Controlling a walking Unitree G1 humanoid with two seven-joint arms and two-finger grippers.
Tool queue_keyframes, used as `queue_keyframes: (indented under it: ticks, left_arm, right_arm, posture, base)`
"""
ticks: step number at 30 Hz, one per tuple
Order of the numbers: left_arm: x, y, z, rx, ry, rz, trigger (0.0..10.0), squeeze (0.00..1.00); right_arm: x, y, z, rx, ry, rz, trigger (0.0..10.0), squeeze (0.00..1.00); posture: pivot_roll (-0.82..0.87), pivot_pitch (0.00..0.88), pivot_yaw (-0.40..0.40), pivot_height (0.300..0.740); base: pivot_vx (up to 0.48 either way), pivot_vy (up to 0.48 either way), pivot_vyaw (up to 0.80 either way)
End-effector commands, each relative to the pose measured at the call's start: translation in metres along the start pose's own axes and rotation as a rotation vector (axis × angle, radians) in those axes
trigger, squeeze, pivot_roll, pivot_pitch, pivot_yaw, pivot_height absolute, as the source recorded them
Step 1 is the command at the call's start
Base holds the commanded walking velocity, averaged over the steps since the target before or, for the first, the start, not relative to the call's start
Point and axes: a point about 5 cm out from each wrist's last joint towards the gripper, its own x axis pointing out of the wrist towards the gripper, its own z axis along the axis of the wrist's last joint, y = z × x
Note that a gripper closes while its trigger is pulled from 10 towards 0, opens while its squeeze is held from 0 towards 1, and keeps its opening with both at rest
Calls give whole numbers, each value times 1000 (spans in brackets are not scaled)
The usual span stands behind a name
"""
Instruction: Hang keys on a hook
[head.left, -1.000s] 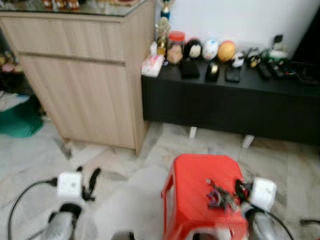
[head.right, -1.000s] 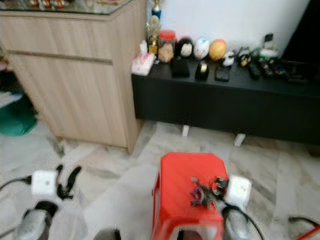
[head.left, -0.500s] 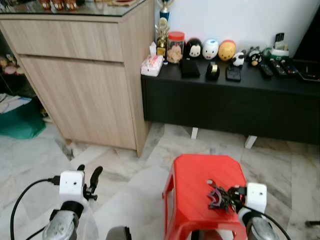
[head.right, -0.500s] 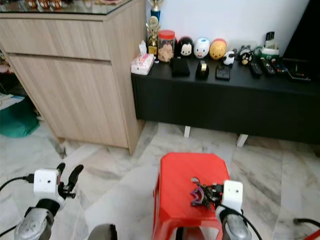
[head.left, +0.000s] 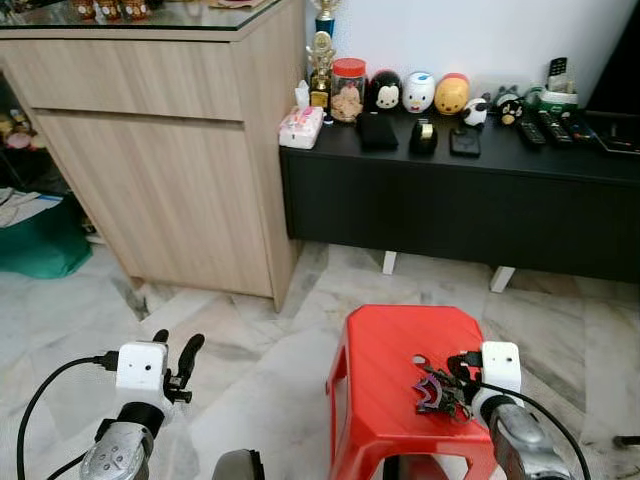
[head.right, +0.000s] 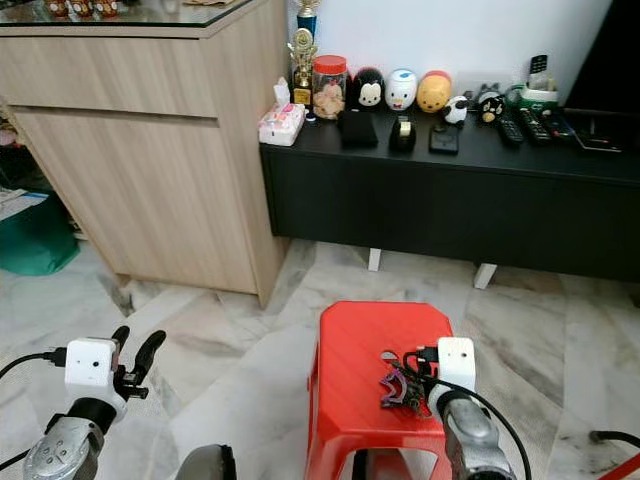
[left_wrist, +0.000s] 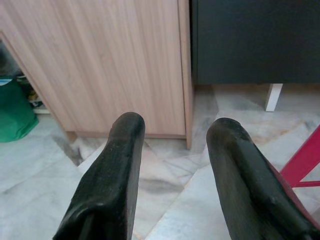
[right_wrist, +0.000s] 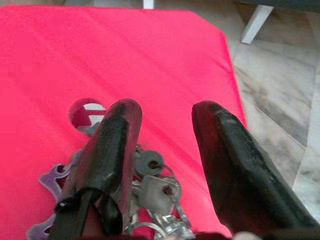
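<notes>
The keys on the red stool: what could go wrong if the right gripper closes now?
1. The right gripper is open over the keys, but the bunch lies near one finger, so it may catch a single ring and slip.
2. The keys lie near the hole in the red stool; a push could snag them there.

The red stool (head.left: 400, 370) has bare room on its top toward the left and far edges. The keys (head.left: 435, 392) sit near its right edge, where the right gripper (right_wrist: 160, 165) stands spread over them. A wooden cabinet (head.left: 170, 150) and a black bench (head.left: 460, 205) block the way ahead. Bare floor (head.left: 260, 350) lies between.
</notes>
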Motion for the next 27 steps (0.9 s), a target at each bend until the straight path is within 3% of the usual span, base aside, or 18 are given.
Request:
queue_keyframes:
  ticks: [1, 11, 22, 27]
  left_arm:
    - [-1, 2, 1, 23, 5, -8, 10000, 0]
    - [1, 5, 2, 33, 6, -9, 10000, 0]
    - [1, 6, -3, 47, 35, -32, 10000, 0]
    - [0, 5, -5, 55, 49, -48, 10000, 0]
  right_arm:
    - [0, -4, -1, -11, 11, 0, 10000, 0]
    - [-6, -11, 0, 64, -33, 26, 10000, 0]
    - [-20, -14, -8, 44, -62, 43, 10000, 0]
    - [-23, -13, -21, -26, 4, 56, 10000, 0]
  posture:
    - [97, 0, -6, 598]
    - [87, 0, 6, 598]
    - [71, 0, 20, 598]
    - [67, 0, 25, 598]
  base:
    - [0, 0, 0]
    - [0, 0, 0]
    - [0, 0, 0]
    - [0, 0, 0]
